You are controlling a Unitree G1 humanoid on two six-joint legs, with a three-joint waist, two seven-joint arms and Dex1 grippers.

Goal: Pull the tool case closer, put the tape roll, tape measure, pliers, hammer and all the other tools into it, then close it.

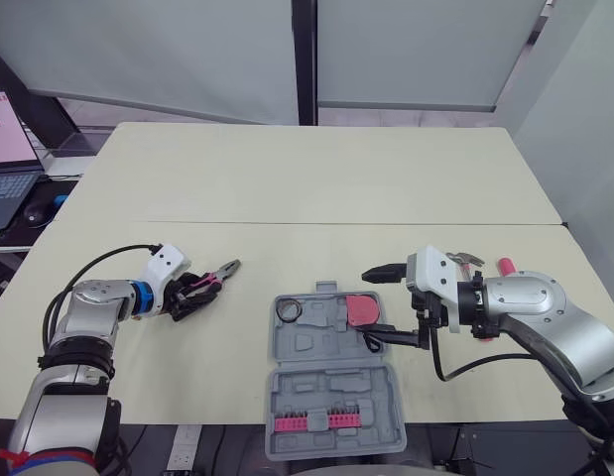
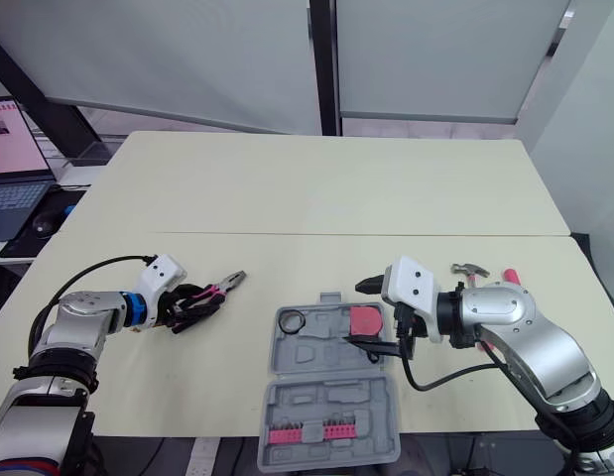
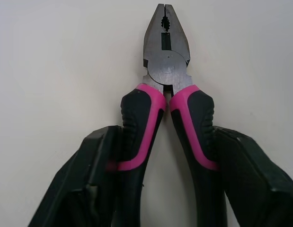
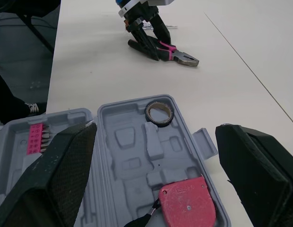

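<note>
1. Pink-and-black pliers (image 1: 217, 277) lie at the left side of the cream table (image 1: 316, 188), near the open grey tool case (image 1: 316, 345) but clear of it.
2. Their long axis runs on from the left gripper (image 1: 199, 291). The handles sit in the claw, and the steel nose points away from it, slanting to the robot's right and a little towards the far edge.
3. The case lies to the right of that claw and slightly closer to the robot, so the carry, as I judge it, goes rightward and inward. The left arm is plainly the nearer one for this tool.
4. The left gripper's fingers (image 3: 89, 179) press on the outsides of both handles, pinching the pliers between them. The tool is still resting on the table.
5. The right gripper (image 1: 388, 305) is spread wide over the case's right side and holds nothing. The red tape measure (image 1: 363, 309) sits in its recess beneath the gap.
6. The tape roll (image 1: 290, 310) is already in the case's far left corner.
7. The hammer (image 1: 465, 260) lies on the table beyond the right arm, outside the case.
</note>
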